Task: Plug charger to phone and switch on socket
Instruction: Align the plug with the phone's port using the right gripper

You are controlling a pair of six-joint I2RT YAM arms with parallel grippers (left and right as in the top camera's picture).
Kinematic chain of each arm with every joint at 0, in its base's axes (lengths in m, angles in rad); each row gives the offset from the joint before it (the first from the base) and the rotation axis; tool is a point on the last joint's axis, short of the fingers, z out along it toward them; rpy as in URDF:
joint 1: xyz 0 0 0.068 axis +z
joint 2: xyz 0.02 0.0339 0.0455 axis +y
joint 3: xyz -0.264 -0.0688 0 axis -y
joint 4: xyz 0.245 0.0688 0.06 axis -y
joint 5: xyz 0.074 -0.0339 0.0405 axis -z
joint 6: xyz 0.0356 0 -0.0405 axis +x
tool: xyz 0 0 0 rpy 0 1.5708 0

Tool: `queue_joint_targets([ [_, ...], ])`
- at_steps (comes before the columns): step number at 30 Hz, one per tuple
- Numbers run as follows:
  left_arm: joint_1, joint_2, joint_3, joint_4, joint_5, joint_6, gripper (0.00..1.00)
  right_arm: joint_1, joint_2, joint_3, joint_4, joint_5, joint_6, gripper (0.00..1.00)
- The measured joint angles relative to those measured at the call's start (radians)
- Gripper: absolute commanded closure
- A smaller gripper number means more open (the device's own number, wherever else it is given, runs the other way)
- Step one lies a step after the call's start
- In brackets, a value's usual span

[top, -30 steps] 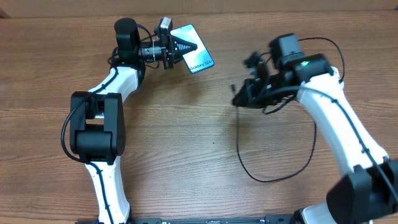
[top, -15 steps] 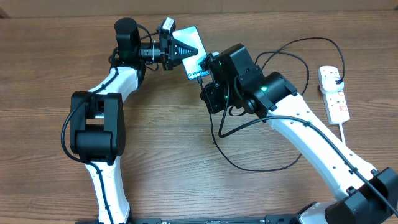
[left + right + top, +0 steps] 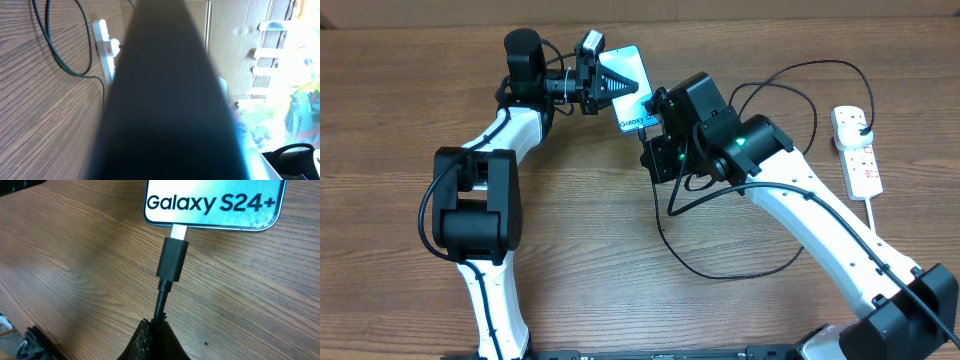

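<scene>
From overhead, my left gripper is closed over the middle of the slim rectangular smartphone with the light blue screen. I judge that it is clamping the phone rather than just resting on it. The phone is held up above the brown wooden table, far of centre. Its long axis runs almost straight from far to near, and the port end faces my right gripper. The thin black charger cable loops across the table to the white power strip with red switch markings at the right edge, passing under my right arm.

In the left wrist view, a dark blurred mass fills the middle, so I cannot tell the fingers from the phone. Beyond it are the power strip and the cable.

In the right wrist view, my right gripper is pinched shut on the cable just behind the black connector. The connector is in line with the port in the phone's bottom edge. Its silver tip still shows, so I judge it not fully seated.

The risk is that I hold the cable and not the connector body. A further push could buckle the cable, or tilt the tip and jam it. The phone could also slip in my left grip and back away.
</scene>
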Motion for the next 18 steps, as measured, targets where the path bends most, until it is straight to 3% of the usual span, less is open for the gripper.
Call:
queue_joint_targets([
  [5,0.008,0.000,0.000,0.000,0.001,0.000,0.96,-0.011,0.000,-0.051,-0.026,0.037,0.005,0.96],
  [10,0.040,0.000,0.000,0.000,0.003,0.000,0.96,-0.016,-0.054,-0.157,-0.156,0.134,0.026,0.96],
  [15,0.064,0.000,0.002,0.000,-0.016,0.000,0.96,-0.017,-0.388,-0.162,-0.190,0.320,0.092,0.96],
  [18,0.064,0.000,0.002,0.000,-0.040,0.000,0.96,-0.017,-0.575,-0.246,-0.057,0.406,0.176,0.96],
])
